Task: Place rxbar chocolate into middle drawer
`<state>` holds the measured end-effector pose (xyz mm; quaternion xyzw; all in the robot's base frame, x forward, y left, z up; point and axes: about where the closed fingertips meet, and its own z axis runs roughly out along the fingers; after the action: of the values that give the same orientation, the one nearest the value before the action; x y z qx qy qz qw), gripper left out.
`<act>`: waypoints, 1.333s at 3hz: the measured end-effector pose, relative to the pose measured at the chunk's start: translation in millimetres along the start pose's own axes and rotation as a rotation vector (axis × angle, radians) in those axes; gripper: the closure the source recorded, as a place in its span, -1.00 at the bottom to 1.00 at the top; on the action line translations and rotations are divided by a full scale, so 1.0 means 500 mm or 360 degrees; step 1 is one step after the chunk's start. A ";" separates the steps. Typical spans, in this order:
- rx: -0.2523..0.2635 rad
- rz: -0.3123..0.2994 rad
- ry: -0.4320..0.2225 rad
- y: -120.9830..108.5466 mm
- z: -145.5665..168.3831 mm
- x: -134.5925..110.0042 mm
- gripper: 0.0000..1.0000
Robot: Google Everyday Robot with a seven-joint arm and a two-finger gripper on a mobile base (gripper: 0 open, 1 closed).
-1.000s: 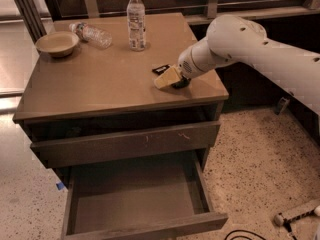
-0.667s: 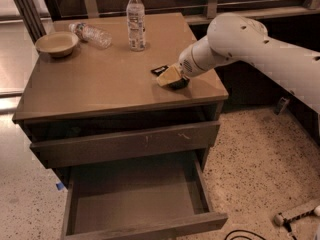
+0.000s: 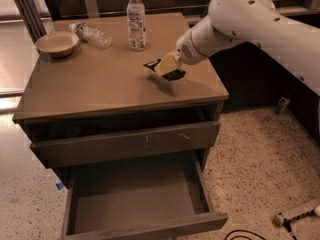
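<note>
I am holding my tool [image 3: 167,67] over the right side of the bench [image 3: 95,91], its fingers clamping shut on the black snack bar [image 3: 152,64]. The middle drawer [image 3: 135,196] is standing open below.

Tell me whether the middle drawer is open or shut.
Open: the drawer is pulled out, its bare floor showing. The gripper holds the rxbar above the cabinet top.
</note>
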<state>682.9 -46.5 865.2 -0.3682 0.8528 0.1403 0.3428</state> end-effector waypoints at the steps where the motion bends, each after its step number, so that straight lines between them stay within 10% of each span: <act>1: -0.0061 -0.0106 -0.0019 0.017 -0.021 0.001 1.00; 4: -0.0549 -0.0583 -0.0011 0.113 -0.196 0.097 1.00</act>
<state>570.9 -81.8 902.3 -0.5691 0.7341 0.2206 0.2974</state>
